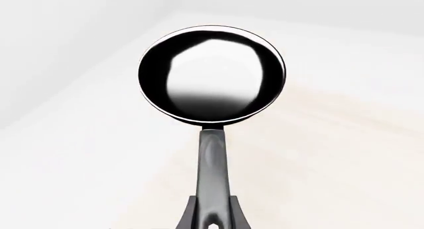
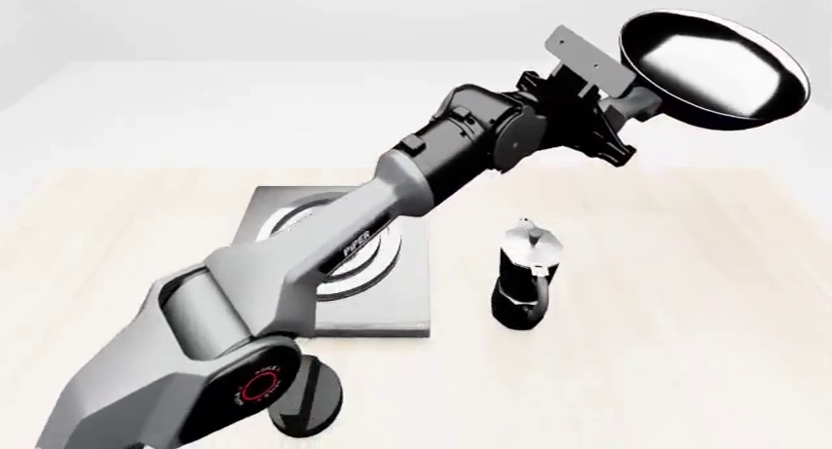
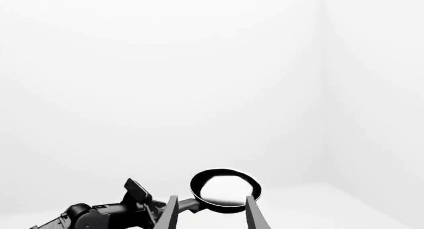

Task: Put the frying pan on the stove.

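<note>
On the pale bench point(image 2: 676, 352), going left to right, a small black oval knob point(image 2: 310, 398) sits at the near edge by the left arm's base. Behind it lies the stove point(image 2: 390, 308), a flat grey square slab with silver-white burner rings, partly hidden under the left arm that crosses above it. Just right of the stove a black-and-silver moka pot point(image 2: 527, 277) stands upright, apart from the slab. High above the bench and to the right of the pot, the left gripper point(image 2: 622, 106) is clamped on the handle of the frying pan point(image 2: 708, 69). The pan is held in the air, tilted. It is round and glossy black, its inside mirror-bright, with a long dark handle. The right gripper point(image 3: 210, 209) has its fingers apart, holding nothing.
</note>
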